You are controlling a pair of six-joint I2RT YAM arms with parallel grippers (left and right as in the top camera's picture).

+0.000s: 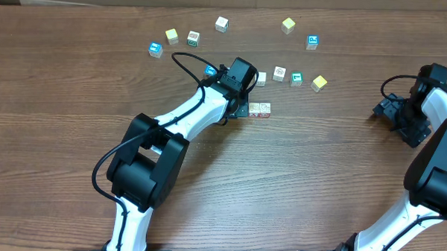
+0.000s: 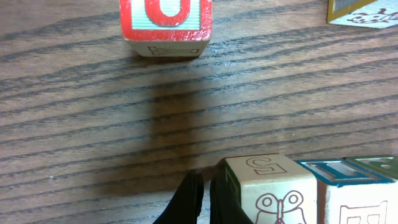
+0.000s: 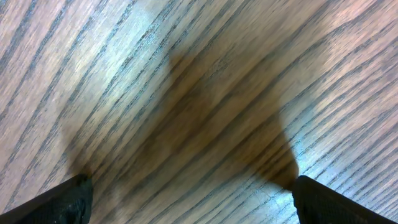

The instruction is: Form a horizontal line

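A row of small whitish cubes (image 1: pixel 259 109) lies at the table's middle, the cubes touching. In the left wrist view its near end is a cube with a butterfly drawing (image 2: pixel 270 190), then a blue-topped cube (image 2: pixel 339 186) and a green-edged one (image 2: pixel 380 165). My left gripper (image 2: pixel 200 196) is shut and empty, its fingertips against the butterfly cube's left side; from overhead it sits at the row's left end (image 1: pixel 239 110). The red "U" cube (image 2: pixel 166 25) stands apart beyond the fingers. My right gripper (image 3: pixel 193 202) is open over bare wood at the far right (image 1: pixel 392 113).
Loose cubes lie behind the row: whitish ones (image 1: pixel 261 78) (image 1: pixel 279 73), a teal one (image 1: pixel 297 79), yellow ones (image 1: pixel 319 83) (image 1: pixel 288 25), blue-marked ones (image 1: pixel 312 42) (image 1: pixel 155 49) and several more at the back left (image 1: pixel 193 39). The left arm's cable (image 1: pixel 185 61) loops above the table.
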